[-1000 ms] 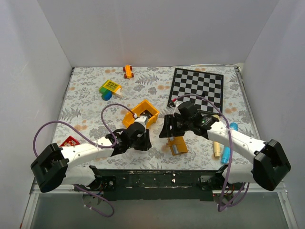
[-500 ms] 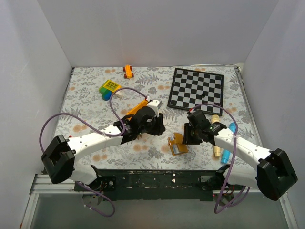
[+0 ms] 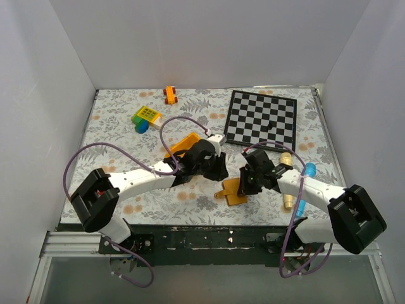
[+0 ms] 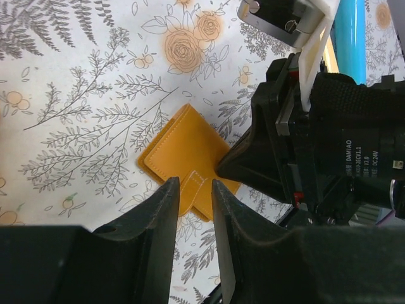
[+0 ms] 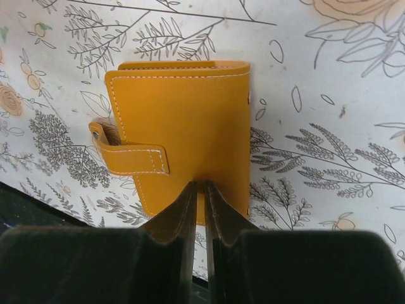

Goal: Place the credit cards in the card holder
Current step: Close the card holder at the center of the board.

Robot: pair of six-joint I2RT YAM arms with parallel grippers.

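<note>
While the right pincer (image 5: 199,185) stands nearly shut, its tips meet the card holder (image 5: 183,120).

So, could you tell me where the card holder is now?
The card holder lies near the table's front edge, just right of centre in the top view, under the right gripper.

Floral-printed tabletop (image 3: 114,145). Near the front edge, bears a closed tan leather card holder (image 3: 234,192) with strap. Back right, a black-and-white chequered board (image 3: 261,118); at the back, a small orange toy car (image 3: 169,95); back left, a yellow-green block toy (image 3: 146,115); mid-table, a yellow plastic bin (image 3: 180,147); right, a cyan cylinder (image 3: 309,170) beside a tan cylinder (image 3: 288,201).
</note>
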